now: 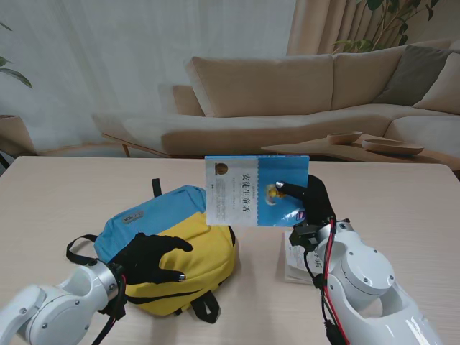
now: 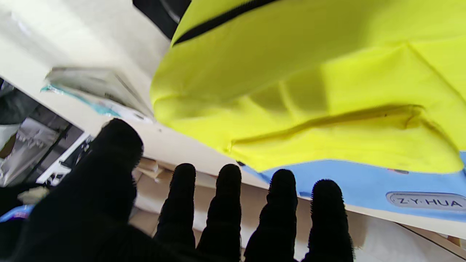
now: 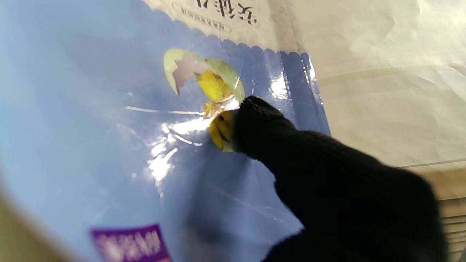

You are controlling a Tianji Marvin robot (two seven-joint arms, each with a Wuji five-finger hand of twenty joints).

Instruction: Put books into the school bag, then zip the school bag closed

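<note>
A yellow and blue school bag (image 1: 169,233) (image 2: 309,91) lies on the table in front of me, left of centre. My left hand (image 1: 147,262) (image 2: 204,222), in a black glove, hovers over its yellow front with fingers spread, holding nothing. My right hand (image 1: 310,205) (image 3: 327,196) holds a blue and white book (image 1: 255,189) (image 3: 109,138) upright above the table, thumb pressed on the cover; the book's left edge overlaps the bag's right side. More books (image 1: 296,260) (image 2: 98,87) lie flat on the table under the right wrist.
The bag's black straps (image 1: 83,248) trail toward the left and the near edge. Beyond the beige table (image 1: 65,187) stand a sofa (image 1: 287,97) and a low wooden table with bowls (image 1: 374,144).
</note>
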